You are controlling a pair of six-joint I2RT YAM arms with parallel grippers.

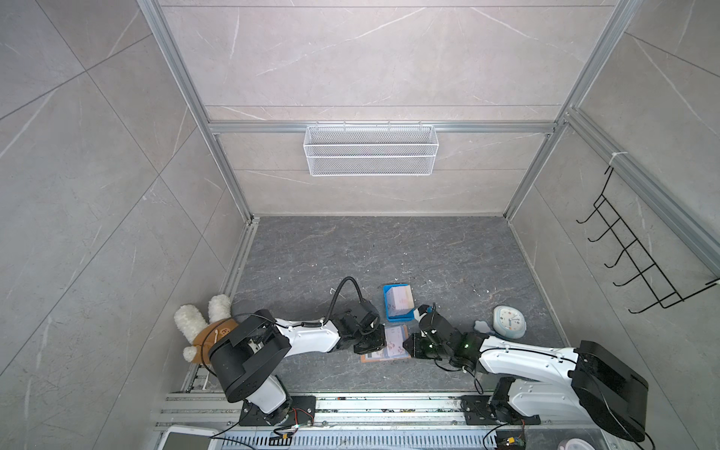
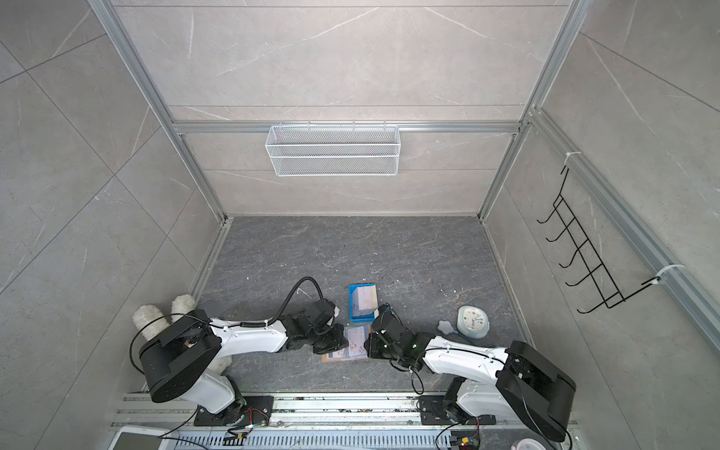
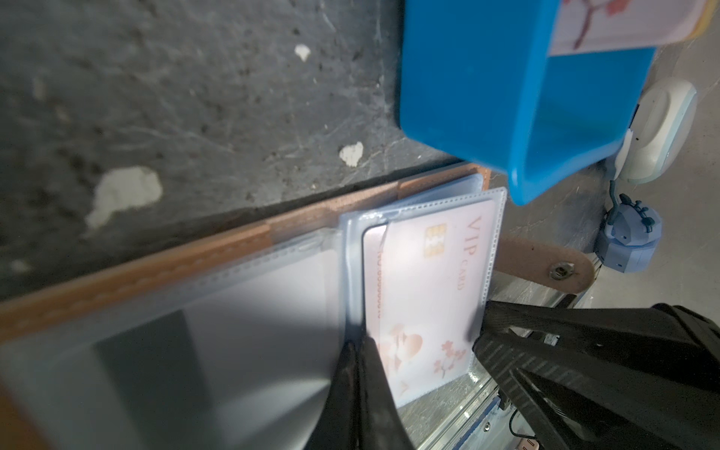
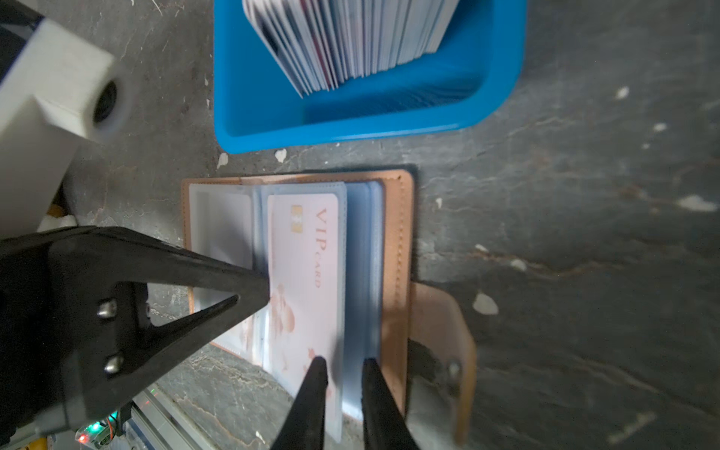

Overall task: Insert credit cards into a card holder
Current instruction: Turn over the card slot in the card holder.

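the card holder [image 4: 397, 241] lies open on the dark table [image 1: 350, 253], just beside the blue tray [image 4: 350, 124] where a stack of credit cards [image 4: 350, 39] leans. the left gripper [image 3: 356, 343] is clenched on the edge of a clear sleeve [image 3: 352, 272], right beside the vip card [image 4: 304, 272] tucked inside a sleeve. the right gripper [image 4: 343, 364] has its jaws slightly apart, astride that page's free edge and grasping nothing.

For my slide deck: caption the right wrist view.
Right gripper, slightly open, at a VIP card sleeved in the card holder.

card holder [image 4: 397, 241] 1 | tray [image 4: 350, 120] 1 | clock [image 1: 509, 321] 1 | plush [image 1: 191, 319] 1
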